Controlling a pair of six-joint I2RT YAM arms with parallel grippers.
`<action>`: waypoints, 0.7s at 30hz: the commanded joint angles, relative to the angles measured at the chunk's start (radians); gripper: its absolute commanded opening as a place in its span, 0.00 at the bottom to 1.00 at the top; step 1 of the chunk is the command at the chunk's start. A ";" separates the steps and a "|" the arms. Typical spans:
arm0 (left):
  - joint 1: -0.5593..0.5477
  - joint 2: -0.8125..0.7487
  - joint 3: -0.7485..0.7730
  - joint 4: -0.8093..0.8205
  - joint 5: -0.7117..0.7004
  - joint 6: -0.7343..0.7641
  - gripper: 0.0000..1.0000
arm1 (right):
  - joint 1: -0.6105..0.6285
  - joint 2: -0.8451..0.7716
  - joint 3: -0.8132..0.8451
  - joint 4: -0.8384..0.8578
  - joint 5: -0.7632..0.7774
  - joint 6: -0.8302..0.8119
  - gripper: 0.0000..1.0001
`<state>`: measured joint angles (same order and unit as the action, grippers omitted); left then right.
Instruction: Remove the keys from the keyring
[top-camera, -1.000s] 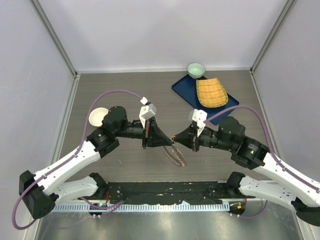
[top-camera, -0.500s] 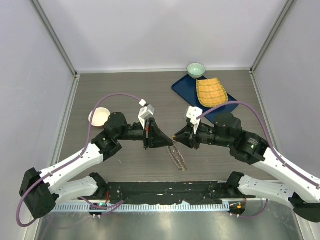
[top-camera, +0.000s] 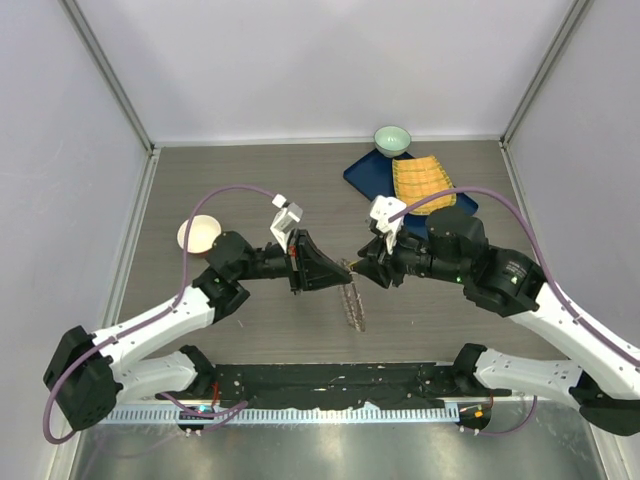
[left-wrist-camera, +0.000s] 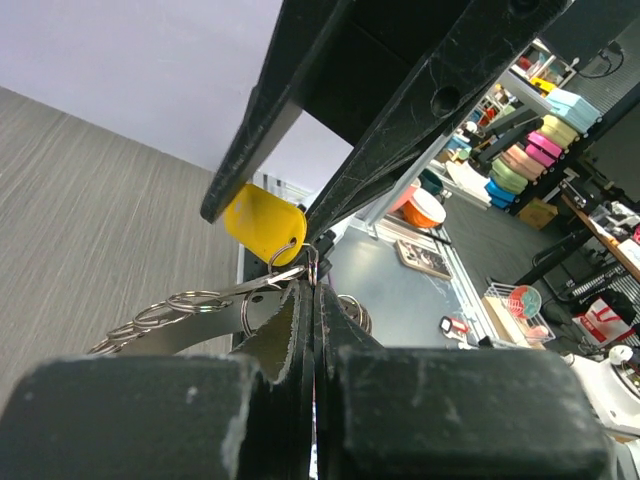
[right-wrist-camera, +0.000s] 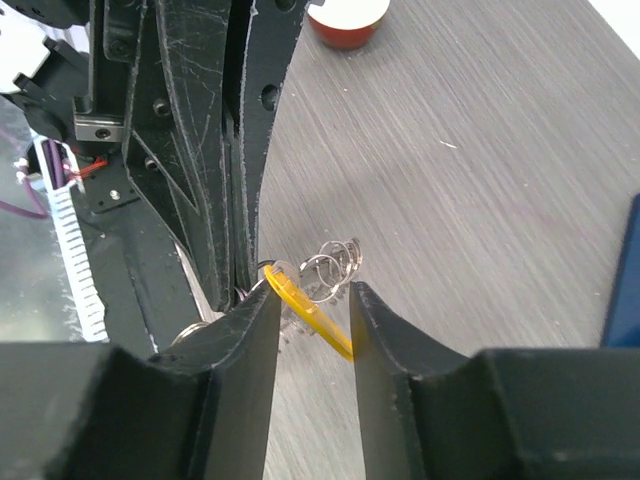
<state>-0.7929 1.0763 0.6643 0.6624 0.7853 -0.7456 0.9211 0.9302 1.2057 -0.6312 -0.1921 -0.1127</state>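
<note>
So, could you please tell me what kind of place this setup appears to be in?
Probably a robotics lab test cell: plain white panels enclose a small wood-grain table, two arms are bolted at its edge, and the left wrist view shows storage shelving beyond.

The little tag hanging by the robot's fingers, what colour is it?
Yellow. The tag shows best in the left wrist view, hanging on a small ring; the right wrist view shows it too.

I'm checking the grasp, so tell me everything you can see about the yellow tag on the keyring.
The yellow tag is a small, flat, oblong piece, plastic by its look, with rounded ends. A small ring through one end joins it to the keyring. It sits between the right gripper fingers, which stand apart around it. The left gripper is shut on the ring just beside it.
</note>
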 joint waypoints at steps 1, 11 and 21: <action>-0.011 0.010 -0.005 0.161 0.003 -0.055 0.00 | 0.001 0.028 0.109 -0.016 0.036 -0.065 0.41; -0.012 0.051 -0.031 0.292 -0.021 -0.130 0.00 | 0.001 0.114 0.232 -0.074 0.065 -0.145 0.50; -0.012 0.103 -0.037 0.433 -0.044 -0.184 0.00 | 0.002 0.134 0.314 -0.214 0.082 -0.163 0.52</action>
<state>-0.7998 1.1812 0.6147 0.9428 0.7628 -0.9092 0.9211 1.0752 1.4540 -0.8253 -0.1421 -0.2642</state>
